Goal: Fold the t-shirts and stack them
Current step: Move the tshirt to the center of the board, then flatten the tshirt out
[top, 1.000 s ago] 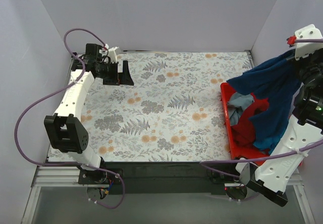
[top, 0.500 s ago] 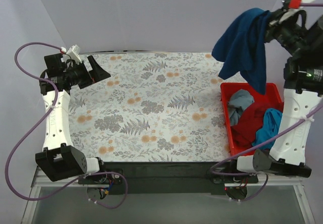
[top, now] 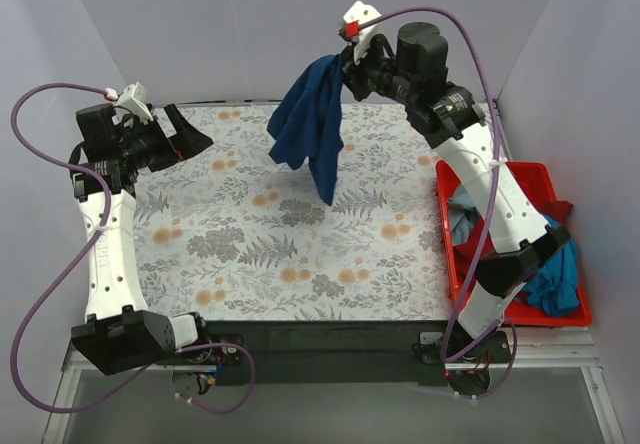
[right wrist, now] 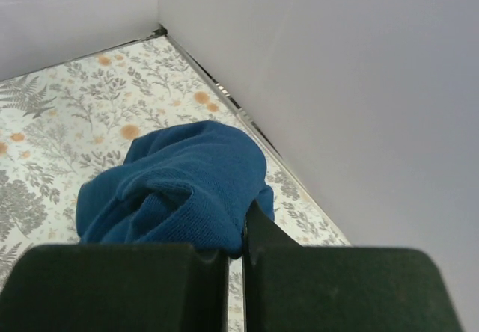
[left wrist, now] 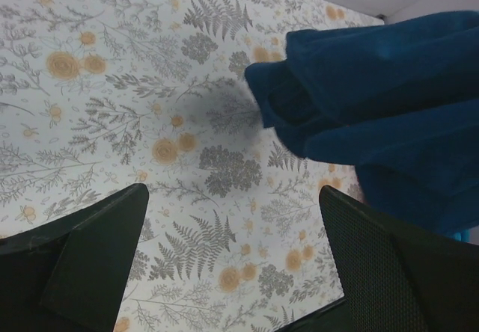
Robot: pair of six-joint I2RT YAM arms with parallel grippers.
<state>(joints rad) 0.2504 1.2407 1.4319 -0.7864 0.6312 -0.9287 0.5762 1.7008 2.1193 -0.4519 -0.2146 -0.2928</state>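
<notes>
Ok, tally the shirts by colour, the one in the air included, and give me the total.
Navy blue shirt: 1, hanging from the right gripper.
Pale grey-blue shirt: 1, in the red bin.
Red shirt: 1, in the bin.
Teal-blue shirt: 1, in the bin.
Total: 4 in view; the right arm hides part of the bin.

Bright, even light from above; the shirt [left wrist: 389, 100] casts a soft shadow on the bench [left wrist: 203, 114]. The right gripper [right wrist: 236, 253] looks dark, blurred.
</notes>
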